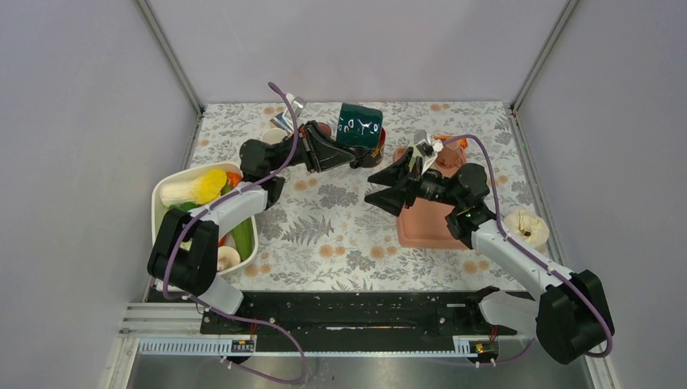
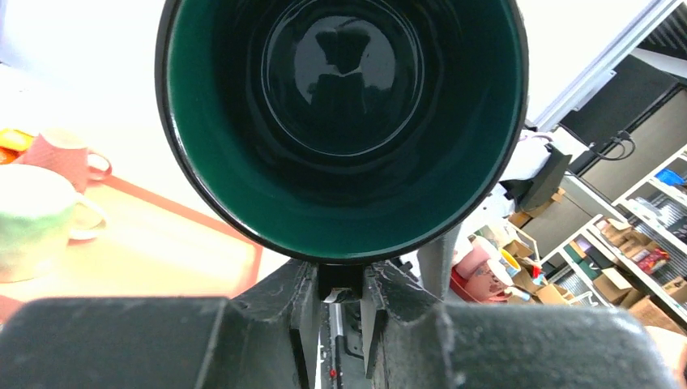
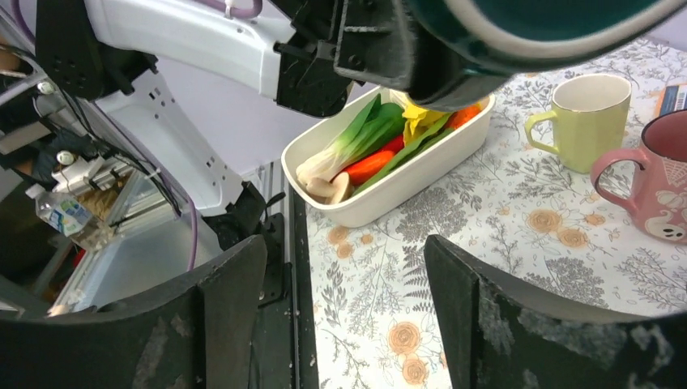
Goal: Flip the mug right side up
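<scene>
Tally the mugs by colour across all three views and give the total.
Dark green mug: 1
Pink mugs: 2
Yellow mug: 1
White-green mug: 1
Red patterned mug: 1
Total: 6
Cream round thing far right: unclear, not counted.

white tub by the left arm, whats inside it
Vegetables: a leek, a carrot, a mushroom, something yellow. The left arm hides the tub's middle from above.

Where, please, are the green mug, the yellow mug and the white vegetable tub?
green mug [image 1: 359, 124], top external view, its lettered side.
yellow mug [image 3: 590, 130], right wrist view, its outer wall.
white vegetable tub [image 3: 405, 185], right wrist view, its side wall.
</scene>
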`<state>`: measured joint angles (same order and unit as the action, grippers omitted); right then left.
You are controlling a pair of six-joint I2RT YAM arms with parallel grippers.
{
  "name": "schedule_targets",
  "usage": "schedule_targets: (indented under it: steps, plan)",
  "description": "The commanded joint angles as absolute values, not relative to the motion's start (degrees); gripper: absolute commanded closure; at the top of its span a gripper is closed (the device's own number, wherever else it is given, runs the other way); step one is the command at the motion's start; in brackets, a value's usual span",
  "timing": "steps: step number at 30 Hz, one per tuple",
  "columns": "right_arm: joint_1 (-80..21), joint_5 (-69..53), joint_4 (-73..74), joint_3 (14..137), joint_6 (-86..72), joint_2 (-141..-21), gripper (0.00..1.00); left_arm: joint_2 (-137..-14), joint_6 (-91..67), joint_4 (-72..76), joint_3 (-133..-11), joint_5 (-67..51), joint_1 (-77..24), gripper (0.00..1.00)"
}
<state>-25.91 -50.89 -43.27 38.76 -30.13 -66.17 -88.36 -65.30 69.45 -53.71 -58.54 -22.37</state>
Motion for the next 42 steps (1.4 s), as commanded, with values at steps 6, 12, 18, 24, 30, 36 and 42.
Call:
schedule_targets:
  steps: [6,12,18,24,30,36,42]
  plan:
    - [-22.6,-55.0,-29.8,44.1,-19.1,-60.7,0.12,-81.8,-39.4,46.3,-57.6,-60.1,-19.0,1.00]
    - [-21.3,-53.7,-21.6,44.2,-12.2,-57.8,0.11,-75.4,-14.9,19.1,-58.6,-57.5,-18.3,1.00]
    - [-20.8,-52.7,-14.7,42.8,-5.1,-54.3,0.09,-68.8,6.2,-4.4,-57.2,-51.5,-16.2,1.00]
    - [-20.7,-51.5,-12.3,40.9,-1.5,-51.4,0.08,-62.8,17.1,-18.2,-53.0,-46.3,-10.7,1.00]
    - [-20.6,-50.3,-12.5,39.8,-0.3,-50.6,0.06,-57.7,23.6,-23.8,-48.7,-39.7,-7.5,1.00]
    - [-20.5,-49.7,-13.6,37.9,0.9,-49.4,0.05,-57.0,26.2,-24.3,-44.2,-31.0,-5.4,1.00]
    - [-20.3,-49.2,-14.3,36.9,1.8,-48.6,0.05,-63.5,23.8,-23.3,-44.2,-24.9,-2.9,1.00]
